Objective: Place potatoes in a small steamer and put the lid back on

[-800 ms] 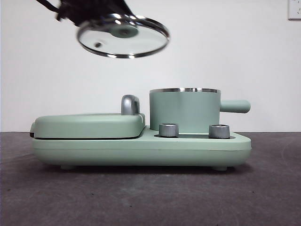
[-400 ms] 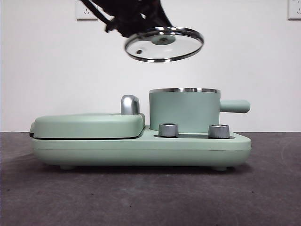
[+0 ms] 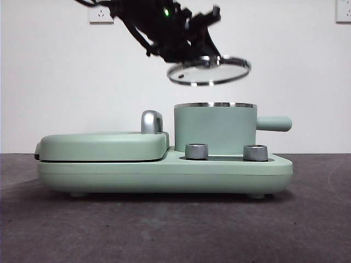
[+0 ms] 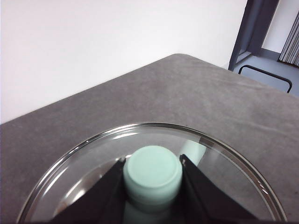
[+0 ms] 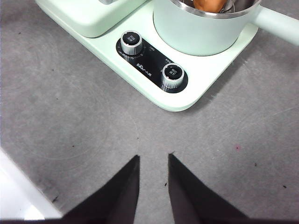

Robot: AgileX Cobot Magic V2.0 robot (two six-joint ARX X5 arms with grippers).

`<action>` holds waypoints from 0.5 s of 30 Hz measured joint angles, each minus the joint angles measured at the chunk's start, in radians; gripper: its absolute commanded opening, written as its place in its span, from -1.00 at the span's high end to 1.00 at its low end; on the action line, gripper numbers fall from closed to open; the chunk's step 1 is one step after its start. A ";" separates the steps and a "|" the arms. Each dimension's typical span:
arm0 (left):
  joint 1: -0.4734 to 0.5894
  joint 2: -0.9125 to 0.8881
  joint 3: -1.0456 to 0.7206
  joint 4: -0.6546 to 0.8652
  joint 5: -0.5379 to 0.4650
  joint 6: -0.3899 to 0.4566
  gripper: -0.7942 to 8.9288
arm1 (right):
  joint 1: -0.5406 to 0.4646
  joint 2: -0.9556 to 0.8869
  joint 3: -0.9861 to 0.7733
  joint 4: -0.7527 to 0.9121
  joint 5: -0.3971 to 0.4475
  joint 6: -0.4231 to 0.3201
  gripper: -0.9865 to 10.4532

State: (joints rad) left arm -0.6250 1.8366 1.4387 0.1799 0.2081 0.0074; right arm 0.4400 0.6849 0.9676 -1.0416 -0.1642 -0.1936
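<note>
My left gripper [image 4: 152, 173] is shut on the mint-green knob [image 4: 152, 170] of the clear glass lid [image 4: 224, 172]. In the front view that gripper [image 3: 204, 55] comes in from the upper left. It holds the lid [image 3: 209, 71] slightly tilted in the air, a short way above the small steamer [image 3: 215, 129] and apart from its steel rim. In the right wrist view, an orange-brown potato [image 5: 210, 3] shows inside the steamer [image 5: 201, 30]. My right gripper [image 5: 153, 163] hangs over bare table in front of the appliance, jaws close together with nothing between them.
The steamer stands on a mint-green base [image 3: 164, 175] with two steel dials [image 3: 197, 151] [image 3: 255, 152]. A flat green griddle box [image 3: 104, 145] with a chrome handle [image 3: 152, 121] sits beside it. The steamer's side handle [image 3: 274, 123] sticks out on the far side from the griddle.
My left gripper has carried the lid rightward and down, from above the griddle to just above the steamer, and the lid now lies flatter.
</note>
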 measured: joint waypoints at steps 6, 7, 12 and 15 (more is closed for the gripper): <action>-0.001 0.055 0.000 0.011 0.000 0.001 0.81 | 0.004 0.000 0.000 0.000 0.000 0.000 0.66; -0.001 0.058 0.000 0.011 0.000 0.004 0.81 | 0.004 0.000 0.000 0.000 0.000 0.000 0.66; -0.004 0.065 0.000 0.048 0.000 0.020 0.81 | 0.004 0.000 0.000 0.005 0.000 0.000 0.66; -0.006 0.075 0.000 0.058 0.000 0.027 0.81 | 0.004 0.000 0.000 0.006 0.000 0.000 0.66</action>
State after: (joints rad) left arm -0.6308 1.9114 1.4391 0.2379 0.2085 0.0341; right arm 0.4442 0.6849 0.9676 -1.0355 -0.1642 -0.1936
